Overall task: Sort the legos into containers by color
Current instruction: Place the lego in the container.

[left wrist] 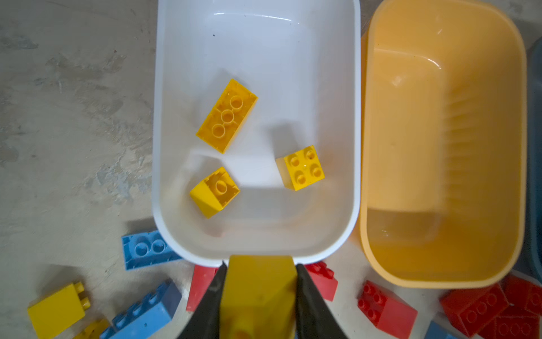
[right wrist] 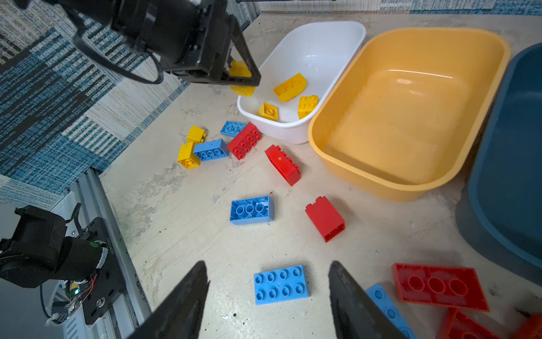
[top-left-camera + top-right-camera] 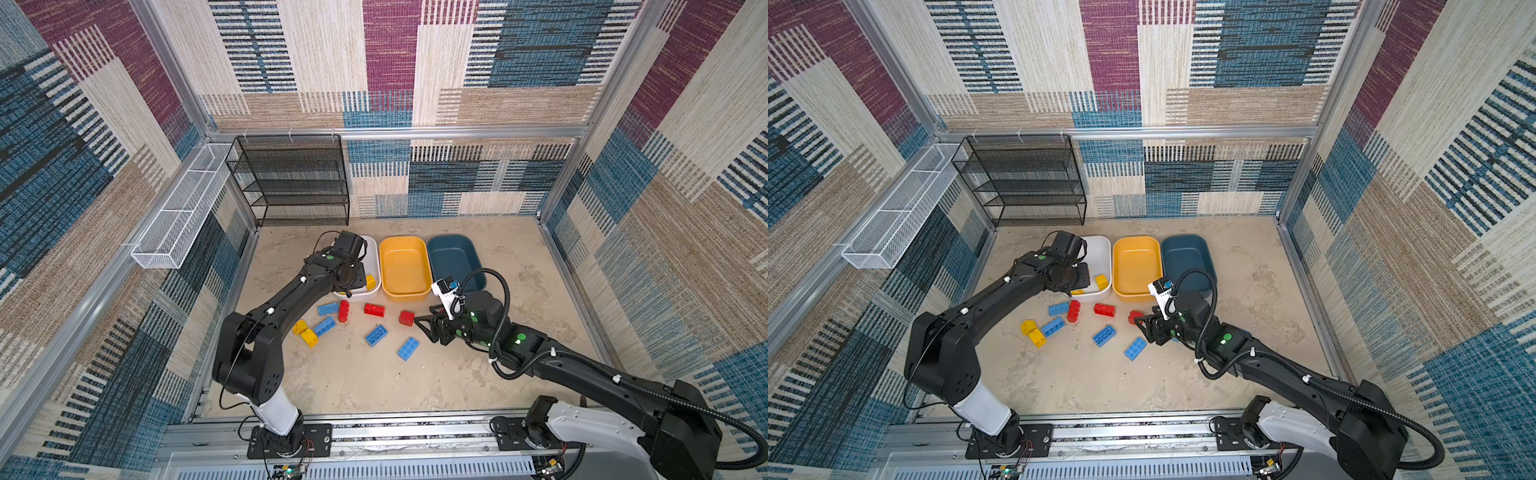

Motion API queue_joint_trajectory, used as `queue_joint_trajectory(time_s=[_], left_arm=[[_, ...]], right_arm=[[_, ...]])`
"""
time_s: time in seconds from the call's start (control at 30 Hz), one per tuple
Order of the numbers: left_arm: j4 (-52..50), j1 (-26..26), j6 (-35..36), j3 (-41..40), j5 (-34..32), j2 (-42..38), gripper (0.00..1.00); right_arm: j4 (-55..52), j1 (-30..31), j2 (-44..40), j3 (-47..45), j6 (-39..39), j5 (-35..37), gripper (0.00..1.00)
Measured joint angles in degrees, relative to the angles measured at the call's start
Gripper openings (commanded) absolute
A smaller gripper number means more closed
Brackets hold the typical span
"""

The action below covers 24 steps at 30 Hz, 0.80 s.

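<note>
Nearby, red lego beside white tub

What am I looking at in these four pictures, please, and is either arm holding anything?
These are two black robot arms, a left arm and a right arm, mounted at the table's front edge, each ending in a two-fingered gripper. Two pictures look down from overhead; two come from cameras on the arms' wrists. On the table stand a white tub, a yellow-orange tub and a dark teal tub, with loose red bricks, blue bricks and yellow bricks in front. Three yellow bricks lie in the white tub. The left gripper is shut on a fourth yellow brick at that tub's rim; the right gripper is open and empty.
</note>
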Motion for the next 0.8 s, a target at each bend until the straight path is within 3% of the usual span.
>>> queue_joint_trajectory(time_s=[0.23, 0.33, 0.47, 0.67, 0.8], left_arm=[[-1.0, 1.4, 0.3, 8.1, 0.8, 9.4, 0.33], [-1.8, 2.4, 0.4, 10.0, 1.6, 11.8, 0.40], [-3.0, 3.0, 0.5, 12.1, 1.5, 12.7, 0.55], [-4.3, 2.9, 0.6, 12.5, 1.2, 7.3, 0.81], [-3.8, 3.0, 0.6, 8.4, 0.0, -3.3, 0.84]], right_arm=[[-0.2, 0.0, -1.8, -2.0, 0.6, -0.3, 0.67], [-0.4, 0.0, -1.9, -2.0, 0.9, -0.3, 0.68], [-0.7, 0.0, -1.6, -0.4, 0.8, -0.3, 0.70], [-0.7, 0.9, 0.2, 2.0, 0.8, -0.1, 0.73], [-0.7, 4.3, 5.6, 5.9, 0.8, 1.3, 0.73]])
